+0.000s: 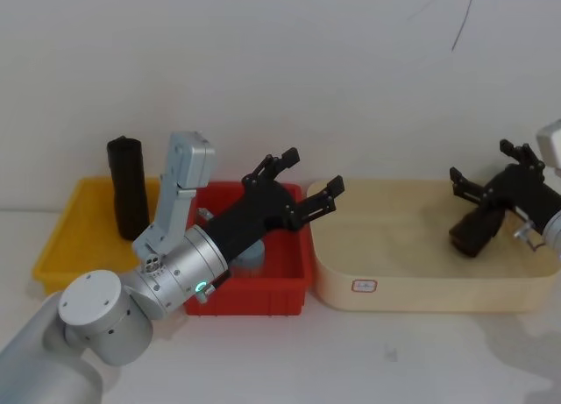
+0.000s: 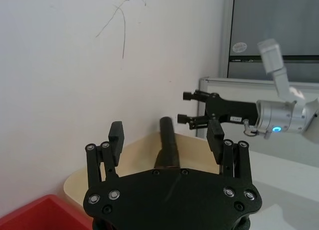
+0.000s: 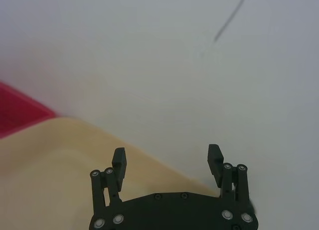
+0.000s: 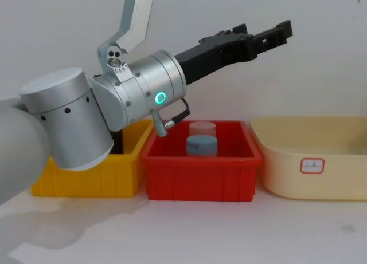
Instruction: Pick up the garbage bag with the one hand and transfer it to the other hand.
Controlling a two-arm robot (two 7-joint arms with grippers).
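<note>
Garbage bag (image 1: 474, 230) is lying tilted in the right part of the beige tray (image 1: 421, 297), just under the right gripper (image 1: 479, 160). Right gripper is hanging over it with fingers spread, gripping nothing. Left gripper (image 1: 313, 170) is hovering above the red bin (image 1: 254, 299), fingers wide apart, empty. Plain black roll (image 1: 129, 189) is standing in the yellow bin (image 1: 53, 264).

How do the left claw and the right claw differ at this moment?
The left claw hangs over the red bin, while the right claw hangs over the cream tray. The right claw is close above the black roll in that tray; the left claw is well away from it. Both are open and hold nothing.
</note>
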